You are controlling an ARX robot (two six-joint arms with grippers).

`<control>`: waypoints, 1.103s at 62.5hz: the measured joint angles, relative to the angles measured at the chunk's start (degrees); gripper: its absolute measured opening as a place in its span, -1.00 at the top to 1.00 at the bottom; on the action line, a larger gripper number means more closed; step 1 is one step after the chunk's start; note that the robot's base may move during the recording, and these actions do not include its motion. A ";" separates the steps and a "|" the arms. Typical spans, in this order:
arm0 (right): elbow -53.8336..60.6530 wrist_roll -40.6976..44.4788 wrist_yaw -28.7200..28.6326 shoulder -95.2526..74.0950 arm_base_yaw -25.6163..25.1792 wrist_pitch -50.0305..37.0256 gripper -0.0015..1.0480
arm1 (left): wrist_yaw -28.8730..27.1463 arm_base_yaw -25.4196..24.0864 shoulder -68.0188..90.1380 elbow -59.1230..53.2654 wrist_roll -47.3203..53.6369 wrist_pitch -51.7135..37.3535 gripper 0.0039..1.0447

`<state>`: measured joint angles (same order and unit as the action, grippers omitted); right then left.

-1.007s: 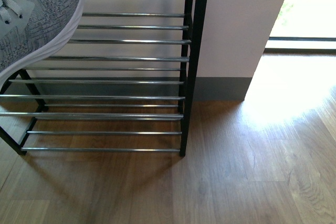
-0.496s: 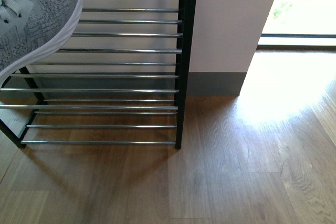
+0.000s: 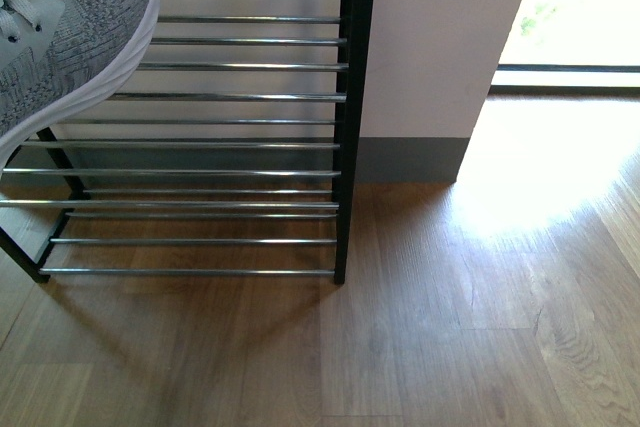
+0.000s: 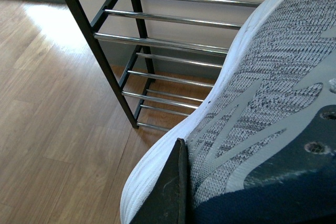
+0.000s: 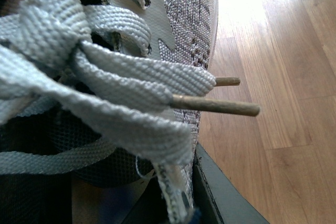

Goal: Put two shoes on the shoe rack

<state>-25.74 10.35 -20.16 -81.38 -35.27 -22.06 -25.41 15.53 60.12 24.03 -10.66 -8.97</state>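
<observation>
A grey knit shoe (image 3: 70, 37) with a white sole hangs at the top left of the front view, toe over the left part of the shoe rack (image 3: 240, 97). No gripper shows in that view. In the left wrist view my left gripper (image 4: 210, 187) is shut on a shoe (image 4: 262, 93). One black finger (image 4: 170, 192) presses its side by the sole, and the rack (image 4: 157, 40) stands beyond the toe. In the right wrist view my right gripper (image 5: 173, 203) is shut on the other shoe (image 5: 184, 14). Its grey laces (image 5: 105, 82) fill the view, and one dark finger (image 5: 220, 198) lies along its side.
The rack has a black frame and chrome rods and stands on a wood floor (image 3: 450, 327) against a white wall (image 3: 440, 37) with a grey skirting. A bright doorway (image 3: 580, 17) opens at the right. Only wood floor (image 5: 273, 103) lies under the right shoe.
In the front view the rack and wall have slid slightly left and up since a second ago, then stayed still. The shoe keeps its place at the top left.
</observation>
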 joint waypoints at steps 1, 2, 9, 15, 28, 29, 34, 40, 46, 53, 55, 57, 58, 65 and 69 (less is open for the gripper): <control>0.00 0.00 0.00 0.00 0.00 0.00 0.95 | 0.00 0.00 0.00 0.00 0.00 0.00 0.98; 0.00 0.00 0.00 0.00 0.00 0.00 0.95 | 0.00 0.00 0.00 0.00 0.00 0.00 0.98; 0.02 0.00 0.20 -0.04 0.00 0.00 0.95 | 0.04 0.00 0.02 -0.02 0.04 0.00 0.98; 0.02 0.00 -0.04 -0.07 0.00 0.00 0.95 | 0.09 0.00 0.00 -0.02 0.07 0.00 0.98; 0.02 0.00 -0.02 -0.07 0.00 0.00 0.95 | -0.02 0.00 0.00 -0.02 0.04 0.00 0.98; 0.02 0.00 -0.02 -0.07 0.00 0.00 0.95 | 0.00 0.00 0.00 -0.02 0.04 0.00 0.98; 0.02 0.00 -0.02 -0.07 0.00 0.00 0.95 | 0.02 0.00 0.00 -0.02 0.04 0.00 0.98; 0.00 0.00 -0.20 -0.02 0.00 0.00 0.95 | 0.02 0.00 0.00 -0.02 0.04 0.00 0.98; 0.00 0.00 -0.13 0.02 0.00 0.00 0.95 | 0.00 0.00 0.00 -0.02 0.04 0.00 0.98; 0.00 0.00 -0.15 0.02 0.00 0.00 0.95 | 0.00 0.00 0.00 -0.02 0.04 0.00 0.98; 0.00 0.00 -0.15 0.00 0.00 0.00 0.95 | 0.04 0.00 0.00 -0.02 0.04 0.00 0.98; 0.00 0.00 -0.15 0.02 0.00 0.00 0.95 | 0.07 0.00 0.00 -0.02 0.04 0.00 0.98; 0.00 0.00 -0.15 0.00 0.00 0.00 0.95 | 0.07 0.00 0.00 -0.02 0.04 0.00 0.98; 0.00 0.00 -0.15 0.00 0.00 0.00 0.95 | 0.04 0.00 0.00 -0.02 0.04 0.00 0.98; 0.00 0.00 -0.17 0.00 0.00 0.00 0.95 | 0.02 0.00 0.00 -0.02 0.04 0.00 0.98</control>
<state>-25.74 10.35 -20.34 -81.38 -35.27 -22.06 -25.39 15.53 60.12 24.01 -10.61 -8.97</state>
